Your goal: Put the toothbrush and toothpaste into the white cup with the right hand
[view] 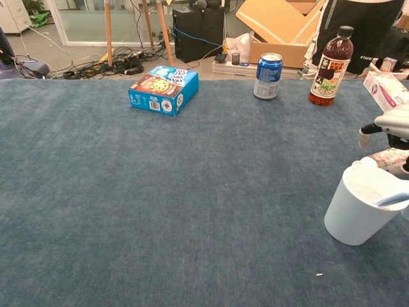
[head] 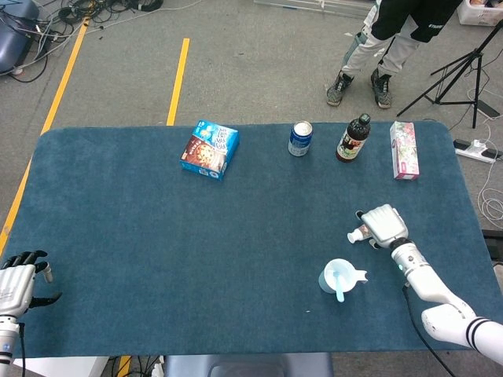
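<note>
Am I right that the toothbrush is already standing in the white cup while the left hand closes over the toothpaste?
Not quite: it is the right hand over the toothpaste, as the head view shows; the left hand sits idle at the table's near left corner. The toothbrush is indeed in the white cup.

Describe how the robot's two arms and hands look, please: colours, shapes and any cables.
The right hand has a boxy silver-white back and dark finger parts. Its forearm is white and rounded, with a small green light near the wrist and a black cable alongside. The left hand has a silver-grey ribbed back and black fingers.
</note>
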Robot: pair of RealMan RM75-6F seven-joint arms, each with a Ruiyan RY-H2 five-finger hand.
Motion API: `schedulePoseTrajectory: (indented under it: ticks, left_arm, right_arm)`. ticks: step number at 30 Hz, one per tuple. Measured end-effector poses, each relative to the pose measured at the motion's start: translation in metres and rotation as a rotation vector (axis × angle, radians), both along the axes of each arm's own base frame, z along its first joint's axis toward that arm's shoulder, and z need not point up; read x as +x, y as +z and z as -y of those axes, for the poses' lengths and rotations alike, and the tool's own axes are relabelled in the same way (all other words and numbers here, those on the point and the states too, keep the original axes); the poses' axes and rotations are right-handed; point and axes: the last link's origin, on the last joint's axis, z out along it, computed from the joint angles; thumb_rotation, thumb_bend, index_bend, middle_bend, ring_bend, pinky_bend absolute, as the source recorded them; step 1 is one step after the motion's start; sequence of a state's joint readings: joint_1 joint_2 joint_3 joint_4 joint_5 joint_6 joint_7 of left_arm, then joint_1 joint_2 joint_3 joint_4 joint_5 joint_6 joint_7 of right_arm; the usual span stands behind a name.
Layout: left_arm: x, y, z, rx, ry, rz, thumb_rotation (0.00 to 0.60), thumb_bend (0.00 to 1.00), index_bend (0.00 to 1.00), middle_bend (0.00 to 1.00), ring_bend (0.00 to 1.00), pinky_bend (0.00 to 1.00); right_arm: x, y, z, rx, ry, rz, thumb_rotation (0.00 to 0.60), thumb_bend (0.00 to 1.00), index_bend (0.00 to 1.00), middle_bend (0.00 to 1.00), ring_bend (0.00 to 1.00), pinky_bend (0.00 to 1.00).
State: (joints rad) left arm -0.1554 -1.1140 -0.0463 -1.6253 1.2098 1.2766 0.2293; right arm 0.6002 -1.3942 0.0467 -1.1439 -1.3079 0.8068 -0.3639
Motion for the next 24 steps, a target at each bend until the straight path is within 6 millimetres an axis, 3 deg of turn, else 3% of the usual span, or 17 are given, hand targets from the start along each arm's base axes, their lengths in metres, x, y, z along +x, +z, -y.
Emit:
schedulePoseTrajectory:
  ticks: [24]
  left_arm:
    - [0.0008, 0.0011, 0.0009, 0.002, -0.002, 0.004, 0.600, 0.00, 0.59, 0.25, 0.19, 0.20]
  right_arm:
    - [0.0038, -0.0102, 0.0035, 0.034, -0.021, -0.030, 0.600, 0.14, 0.44, 1.00, 1.00, 1.00]
